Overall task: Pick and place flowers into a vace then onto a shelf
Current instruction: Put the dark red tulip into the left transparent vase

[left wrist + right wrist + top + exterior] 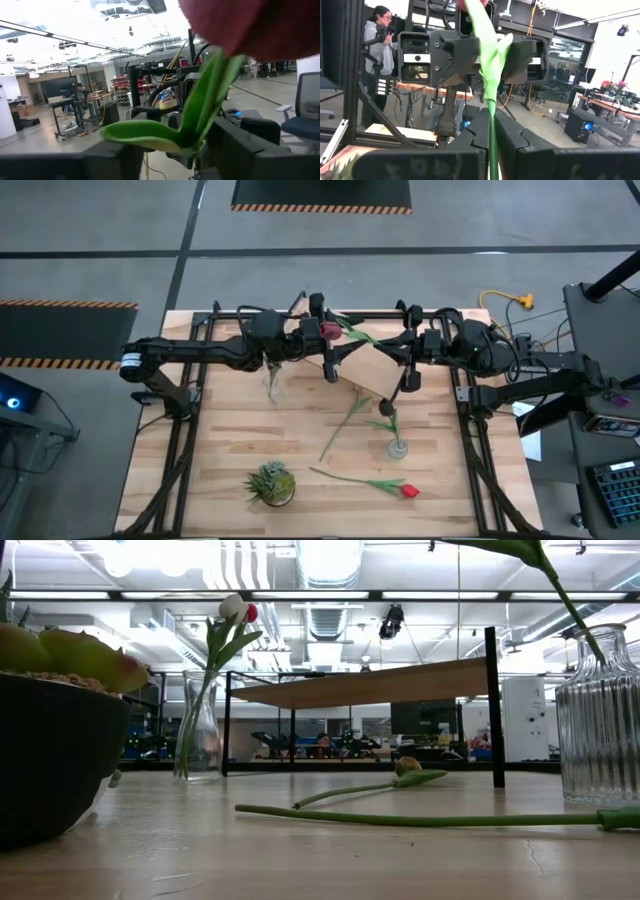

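1. Looking straight down first: the maroon tulip (352,333) hangs in the air above the shelf (350,365), over its far edge. Its long axis runs level across the shelf's width, with the head toward the left gripper (322,330) and the stem end toward the right gripper (405,348). The two grippers face each other over the shelf, and the left one sits right at the head.
2. From table height, neither gripper shows and the held flower is out of frame. I see the shelf top bare, a clear vase (198,740) with two tulips just left of the shelf's legs, and a ribbed vase (598,720) nearer the camera.
3. Through the left wrist camera, the dark head fills the upper corner and the leaves (200,110) fan right in front of the lens. I cannot tell whether the left gripper has bitten on it.
4. Through the right wrist camera, my own pincer is clenched on the green stem (492,115), which points straight away into the left gripper opposite.
5. My judgement: the handover turns on that shared line, and the left arm is nearer the clear vase.
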Controlling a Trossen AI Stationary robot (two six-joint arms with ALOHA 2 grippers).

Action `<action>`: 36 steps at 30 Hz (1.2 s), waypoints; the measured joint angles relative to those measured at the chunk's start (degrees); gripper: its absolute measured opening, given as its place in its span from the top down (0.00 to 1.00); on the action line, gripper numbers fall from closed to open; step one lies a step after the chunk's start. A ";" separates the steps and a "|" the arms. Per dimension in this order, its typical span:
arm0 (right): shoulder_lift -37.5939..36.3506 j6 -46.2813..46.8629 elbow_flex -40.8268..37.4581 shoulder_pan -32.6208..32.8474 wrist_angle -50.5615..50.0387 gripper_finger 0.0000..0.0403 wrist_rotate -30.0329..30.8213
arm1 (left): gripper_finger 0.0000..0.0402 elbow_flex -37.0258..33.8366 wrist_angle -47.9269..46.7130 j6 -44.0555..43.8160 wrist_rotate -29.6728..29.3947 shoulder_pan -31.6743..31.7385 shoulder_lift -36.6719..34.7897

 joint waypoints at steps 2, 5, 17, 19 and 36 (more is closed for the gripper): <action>0.02 0.47 0.00 -0.02 -0.03 0.98 0.11 | 0.65 0.00 0.00 0.00 -0.02 0.04 0.00; 0.02 1.79 0.00 -0.02 -0.05 0.98 0.13 | 0.80 0.00 0.00 0.62 0.07 0.00 0.00; -0.52 1.32 0.00 0.01 -2.49 0.85 2.79 | 1.00 0.00 0.02 4.30 -0.28 0.07 -1.74; -1.01 1.32 0.00 0.02 -3.74 0.79 3.19 | 1.00 0.02 0.20 4.39 -0.31 0.07 -3.09; -15.62 6.05 -2.43 0.02 -25.69 0.58 -0.86 | 1.00 0.02 -29.52 2.10 -8.48 -0.29 -19.83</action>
